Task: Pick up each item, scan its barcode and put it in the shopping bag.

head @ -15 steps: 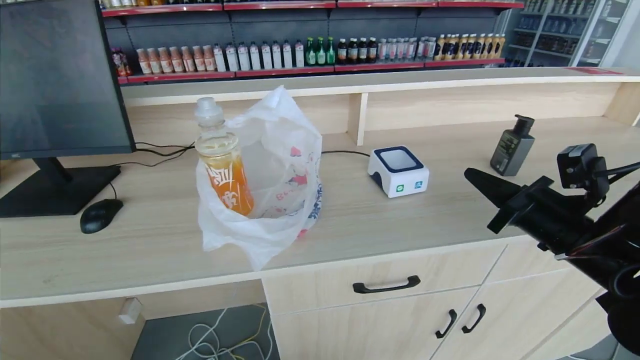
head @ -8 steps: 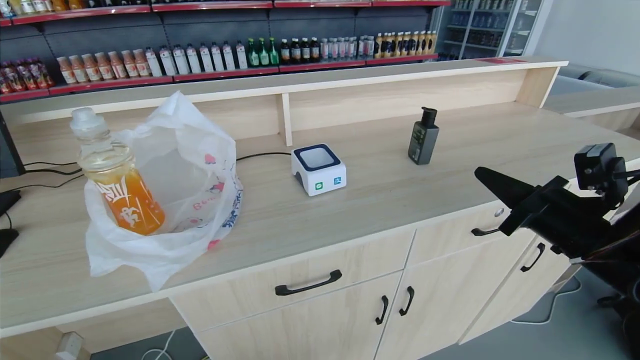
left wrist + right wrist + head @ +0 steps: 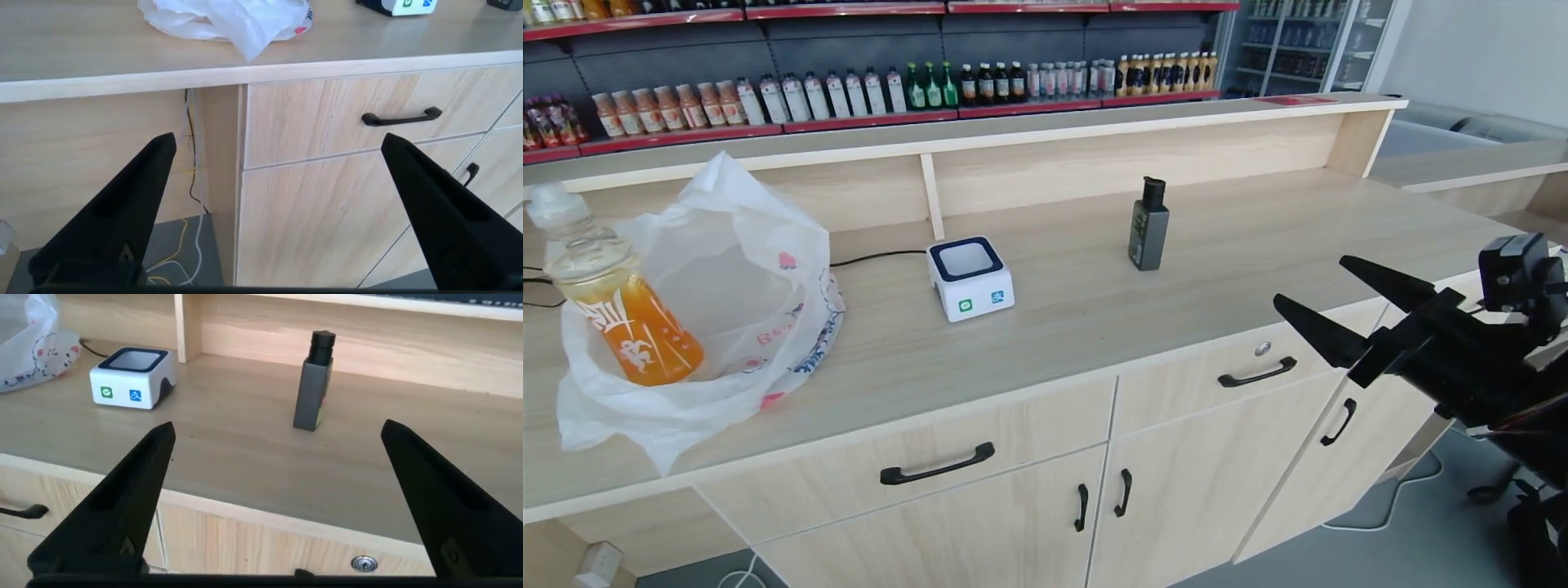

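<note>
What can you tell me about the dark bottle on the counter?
It is a slim, dark grey bottle with flat sides and a black cap, plastic by the look, with a label on its front. It stands upright on the wooden counter, to the right of the scanner and apart from it. Only the counter touches it; the right gripper is open, well short of it.

left end effector and right end effector both spread wide, empty.

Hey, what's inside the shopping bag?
An orange drink bottle leans inside the shopping bag, neck sticking out. The bag's crumpled front hides its bottom, so anything lying there cannot be seen.
</note>
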Controlling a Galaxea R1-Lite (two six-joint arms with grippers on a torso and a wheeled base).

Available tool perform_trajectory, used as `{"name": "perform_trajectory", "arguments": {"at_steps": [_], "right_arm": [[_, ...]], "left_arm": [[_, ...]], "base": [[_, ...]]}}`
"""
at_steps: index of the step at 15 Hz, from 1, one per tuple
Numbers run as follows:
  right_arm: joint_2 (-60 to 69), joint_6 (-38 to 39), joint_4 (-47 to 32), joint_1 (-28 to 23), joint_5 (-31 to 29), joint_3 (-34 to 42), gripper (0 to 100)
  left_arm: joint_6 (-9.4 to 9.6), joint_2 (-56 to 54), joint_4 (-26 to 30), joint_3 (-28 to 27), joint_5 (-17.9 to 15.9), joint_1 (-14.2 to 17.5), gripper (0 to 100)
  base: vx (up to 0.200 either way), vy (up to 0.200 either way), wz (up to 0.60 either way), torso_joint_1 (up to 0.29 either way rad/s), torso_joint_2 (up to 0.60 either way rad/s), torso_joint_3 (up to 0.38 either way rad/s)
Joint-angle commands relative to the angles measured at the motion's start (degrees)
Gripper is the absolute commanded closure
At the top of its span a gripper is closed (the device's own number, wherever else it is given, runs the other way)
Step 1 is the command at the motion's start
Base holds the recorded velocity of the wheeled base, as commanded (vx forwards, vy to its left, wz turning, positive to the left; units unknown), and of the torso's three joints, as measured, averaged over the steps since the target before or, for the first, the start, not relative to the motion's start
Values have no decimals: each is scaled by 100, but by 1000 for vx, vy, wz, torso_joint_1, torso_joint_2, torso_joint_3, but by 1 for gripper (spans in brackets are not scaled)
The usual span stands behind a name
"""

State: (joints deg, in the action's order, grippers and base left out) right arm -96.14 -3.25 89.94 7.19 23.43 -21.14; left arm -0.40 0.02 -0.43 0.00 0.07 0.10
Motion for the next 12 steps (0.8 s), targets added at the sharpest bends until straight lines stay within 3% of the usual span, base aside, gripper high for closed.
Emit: {"name": "perform_trajectory", "arguments": {"at_steps": [1,7,12], "right_arm": [[-63,9,6,1,4,22,0],[-160,9,6,-78,4,22,0],[-169,9,6,-78,4,66,0]], "left_arm": [[-4,6,-1,0,1,-1,0],[-4,6,-1,0,1,-1,0],[5,6,-1,0,1,-1,0]], "base": [[0,-200,600,2,-2,12],[0,-200,600,0,2,1],[0,-200,0,1,3,5]]}}
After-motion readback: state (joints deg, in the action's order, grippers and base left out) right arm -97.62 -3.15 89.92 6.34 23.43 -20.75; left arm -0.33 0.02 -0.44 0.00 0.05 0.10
